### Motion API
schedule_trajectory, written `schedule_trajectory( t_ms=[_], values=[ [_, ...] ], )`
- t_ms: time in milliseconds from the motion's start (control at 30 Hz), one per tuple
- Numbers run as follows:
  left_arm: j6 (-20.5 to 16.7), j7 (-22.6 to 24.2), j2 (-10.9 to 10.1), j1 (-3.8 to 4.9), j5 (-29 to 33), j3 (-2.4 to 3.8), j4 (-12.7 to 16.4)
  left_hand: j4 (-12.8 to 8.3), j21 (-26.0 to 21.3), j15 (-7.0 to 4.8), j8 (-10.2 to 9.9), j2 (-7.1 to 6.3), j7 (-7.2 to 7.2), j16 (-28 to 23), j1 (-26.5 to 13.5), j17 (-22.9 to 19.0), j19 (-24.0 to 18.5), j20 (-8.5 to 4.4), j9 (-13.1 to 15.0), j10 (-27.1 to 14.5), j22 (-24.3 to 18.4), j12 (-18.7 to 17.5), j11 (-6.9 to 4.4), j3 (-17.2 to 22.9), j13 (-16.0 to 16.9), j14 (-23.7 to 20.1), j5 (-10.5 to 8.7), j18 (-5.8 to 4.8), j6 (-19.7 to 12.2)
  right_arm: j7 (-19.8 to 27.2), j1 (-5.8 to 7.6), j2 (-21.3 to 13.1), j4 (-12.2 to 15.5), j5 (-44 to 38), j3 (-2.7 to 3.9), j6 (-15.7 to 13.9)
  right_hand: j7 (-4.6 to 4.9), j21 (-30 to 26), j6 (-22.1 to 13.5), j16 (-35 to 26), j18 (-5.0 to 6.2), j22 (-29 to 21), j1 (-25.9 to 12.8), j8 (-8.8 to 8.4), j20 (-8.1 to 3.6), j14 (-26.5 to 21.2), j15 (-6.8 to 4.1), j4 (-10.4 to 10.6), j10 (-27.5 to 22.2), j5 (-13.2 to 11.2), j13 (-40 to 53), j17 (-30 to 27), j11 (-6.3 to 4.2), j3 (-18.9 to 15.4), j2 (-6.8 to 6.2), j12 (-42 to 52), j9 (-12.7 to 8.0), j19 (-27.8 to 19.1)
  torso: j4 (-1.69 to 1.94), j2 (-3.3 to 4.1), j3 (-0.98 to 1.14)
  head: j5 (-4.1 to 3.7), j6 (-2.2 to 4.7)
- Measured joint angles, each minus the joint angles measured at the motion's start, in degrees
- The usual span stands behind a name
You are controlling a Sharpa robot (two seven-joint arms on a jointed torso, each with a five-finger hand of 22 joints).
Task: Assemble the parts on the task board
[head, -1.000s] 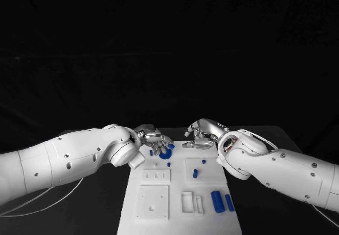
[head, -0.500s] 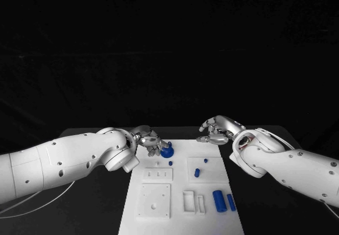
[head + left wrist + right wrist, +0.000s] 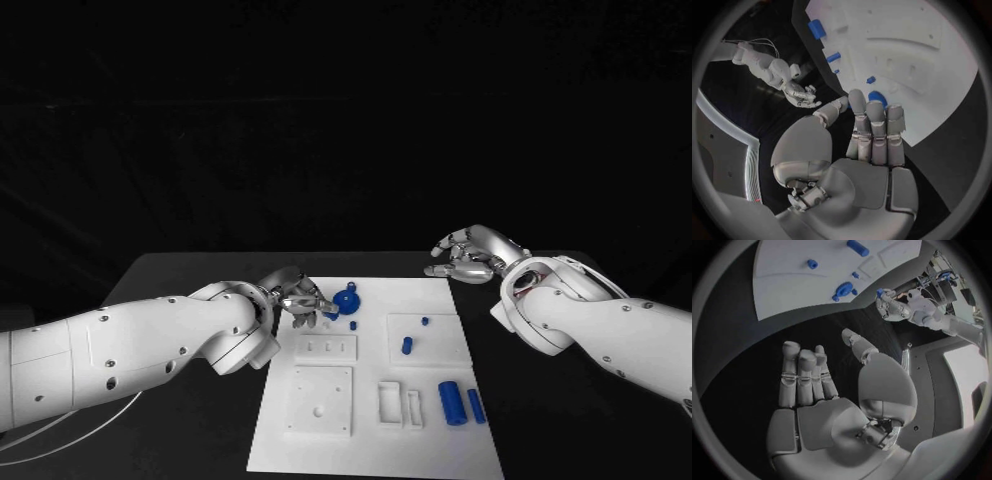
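**Left hand holding a small blue piece at the board's far end, parts waiting**

Black table point(image 3: 173, 290) and a black backdrop frame a white task board point(image 3: 433, 440) running down the middle of the head view. At centre left, the left hand point(image 3: 299, 297) sits over the board's upper left corner, just beside a round blue knob-like part point(image 3: 346, 299). Its fingers point(image 3: 877, 127) lie straight and together in the left wrist view, with a small blue piece pinched between thumb and fingertip; the hand looks placed to work on that knob or on the tiny blue piece point(image 3: 353, 325) below it. Lower on the board lie a white three-slot block point(image 3: 329, 347), a larger square plate point(image 3: 320, 400) and a white open frame point(image 3: 389, 401). Right of centre, a short blue peg point(image 3: 407, 346) and a small blue stud point(image 3: 424, 321) occupy a raised white tile, likely already seated. Two blue cylinders point(image 3: 462, 403) lie loose at lower right, probably awaiting pickup. At upper right, the right hand point(image 3: 469, 258) hangs off the board over the table, fingers point(image 3: 801, 377) extended and empty.
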Motion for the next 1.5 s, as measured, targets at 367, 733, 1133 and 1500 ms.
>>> schedule_trajectory(
  t_ms=[367, 733, 1133, 1500],
  values=[
    [-2.2, -1.6, 0.5, -2.02, -7.8, -0.13, 0.1, 0.5, 5.5, -0.70, -1.5, -0.56, -0.27, 7.1, 0.0, 1.1, 0.5, -0.51, 1.5, -0.1, 0.0, 10.8, -0.50, 0.5, 5.9, -0.1, 0.82, 0.21, 0.3, 0.3, 0.00, -0.5, 0.5, 1.1, 0.01, -0.1, 0.04, -0.2, -0.1, 0.0, 0.00, 0.0, 0.0, 0.23, 0.08, 0.0, 0.00, 0.1, 0.0, 0.7, -0.3, -0.1, 0.00, -0.1, 0.00, 0.0, 0.1, -0.1, 0.08, -0.09, 0.13, 0.42, -0.88],
    [-1.8, -4.2, 1.6, -3.41, -17.7, -0.53, 0.0, 0.7, 6.2, -0.79, -1.7, -0.87, -0.27, 8.3, 0.4, 0.9, 0.6, -0.37, 1.9, -0.2, 0.0, 12.7, -0.52, 0.7, 6.5, -0.2, 0.80, 0.20, 0.5, 0.4, 0.00, -0.8, 0.8, 1.6, 0.01, 0.0, 0.03, -0.2, -0.1, 0.0, 0.00, 0.0, 0.0, 0.23, 0.08, 0.0, 0.00, 0.2, 0.0, 1.3, -0.5, -0.1, 0.00, -0.2, 0.00, 0.2, 0.0, -0.1, -0.06, 0.01, 0.10, 0.51, -1.35],
    [-0.5, -6.0, 2.0, -3.84, -21.4, -0.66, -0.7, 0.9, 6.6, -0.99, -2.1, -0.87, -0.25, 9.9, 0.4, 0.7, 1.6, -0.81, 2.5, -0.2, 0.0, 15.1, -0.53, 0.9, 7.2, 0.0, 0.58, 0.75, 0.7, 0.4, 0.00, -0.8, 0.7, 1.7, 0.01, 0.0, 0.15, -0.2, 0.1, 0.0, 0.00, 0.0, 0.0, 0.23, 0.09, 0.0, 0.01, 0.3, 0.0, 1.8, -0.6, -0.2, 0.00, -0.3, 0.00, 0.2, 0.0, -0.1, -0.09, 0.05, 0.03, 0.35, -2.04],
    [0.9, -6.8, 2.0, -4.19, -22.4, -0.66, -1.0, 0.9, 7.1, -1.09, -1.9, -0.99, 0.06, 10.7, 0.4, 0.4, 1.6, -0.81, 2.8, -0.2, 0.0, 16.1, -0.53, 0.9, 7.3, 0.1, 0.48, 0.97, 1.0, 0.4, 0.00, -0.8, 0.7, 1.7, 0.01, 0.0, 0.06, -0.2, 0.2, 0.0, -0.01, 0.0, -0.2, 0.23, 0.09, -0.2, -0.19, 0.3, 0.0, 2.2, -0.8, -0.2, 0.00, -0.3, 0.23, 0.3, 0.0, -0.1, -0.03, 0.05, -0.01, 0.17, -2.33]
  ],
)
